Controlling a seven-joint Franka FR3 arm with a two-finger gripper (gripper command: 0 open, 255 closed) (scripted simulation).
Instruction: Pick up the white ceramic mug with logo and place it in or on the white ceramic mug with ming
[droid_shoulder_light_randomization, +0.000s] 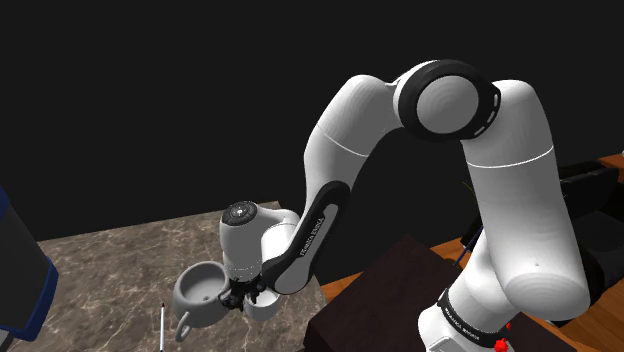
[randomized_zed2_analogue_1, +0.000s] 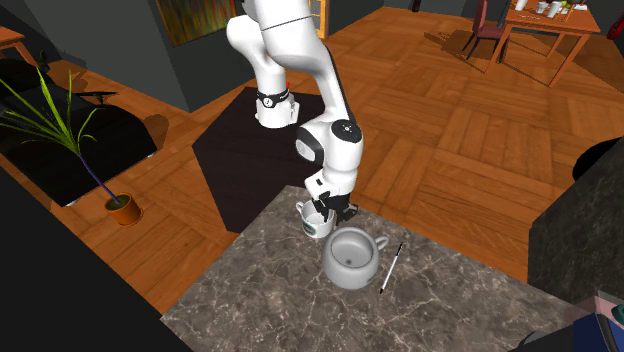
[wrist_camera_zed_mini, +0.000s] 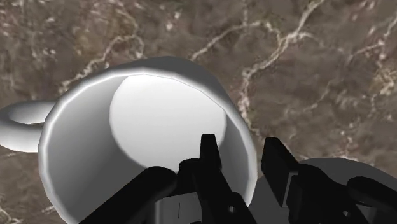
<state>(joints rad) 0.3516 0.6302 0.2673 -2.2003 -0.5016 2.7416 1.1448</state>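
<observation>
- One small white mug (wrist_camera_zed_mini: 146, 121) (randomized_zed2_analogue_1: 313, 224) (droid_shoulder_light_randomization: 268, 306) sat right under the gripper (wrist_camera_zed_mini: 243, 149) (randomized_zed2_analogue_1: 330, 214) (droid_shoulder_light_randomization: 240, 297). The two black fingers stood open astride its wall, one inside the bowl and one outside. Its handle stuck out on the side away from the fingers.
- One larger grey mug (randomized_zed2_analogue_1: 350, 275) (droid_shoulder_light_randomization: 195, 305) stood upright just beside the gripper, on the outer finger's side. Whether the two mugs touched could not be told.
- One thin pale stick (randomized_zed2_analogue_1: 390, 268) (droid_shoulder_light_randomization: 163, 326) lay flat past the larger mug, farther from the gripper.
- The marble counter (randomized_zed2_analogue_1: 440, 300) (wrist_camera_zed_mini: 318, 63) (droid_shoulder_light_randomization: 110, 260) ended close behind the gripper, toward the stand. Beyond the larger mug and the stick, open marble ran on.
- Counted on the counter: two mugs, one stick.
- Well apart from the gripper, on the wooden floor (randomized_zed2_analogue_1: 450, 130), stood one potted plant (randomized_zed2_analogue_1: 120, 205) and one dining table (randomized_zed2_analogue_1: 545, 20).
</observation>
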